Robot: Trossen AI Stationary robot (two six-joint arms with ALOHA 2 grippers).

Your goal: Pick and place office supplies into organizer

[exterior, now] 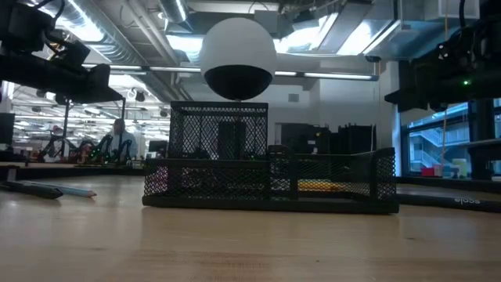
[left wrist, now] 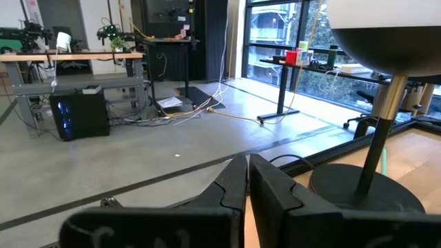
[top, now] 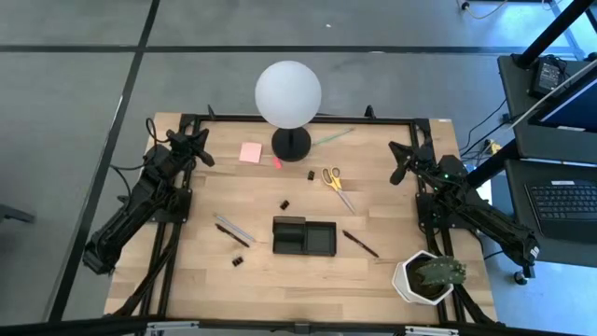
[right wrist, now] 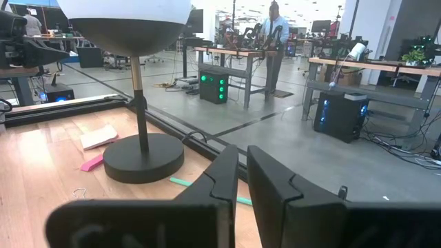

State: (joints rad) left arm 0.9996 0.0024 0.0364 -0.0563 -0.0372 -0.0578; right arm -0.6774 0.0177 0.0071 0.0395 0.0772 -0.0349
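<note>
The organizer (top: 304,236), a low black wire-mesh tray with two compartments, sits near the middle of the wooden table (top: 280,271), toward its front edge, and from above both compartments look dark and apparently empty, so by my reading the sorting has not begun. Everything is still loose on the boards: the yellow-handled scissors (top: 335,183) lie behind and to the right of the tray, a thin dark pen (top: 360,244) just off its right end, two slim pens (top: 232,229) to its left, and small black binder clips (top: 284,203) scattered around. Farther back, the pink sticky-note pad (top: 250,152), flat and square, rests beside the lamp's base, with a thin green stick (top: 331,137) on the other side. The white globe lamp (top: 288,93) is smooth and matte on a round black foot, and a potted plant (top: 429,277) in a white pot stands at the front right corner. The left gripper (top: 197,147) hovers at the back left corner, its fingers pressed nearly together on nothing; the right gripper (top: 399,159) waits at the back right, its fingers narrow and likewise empty.
</note>
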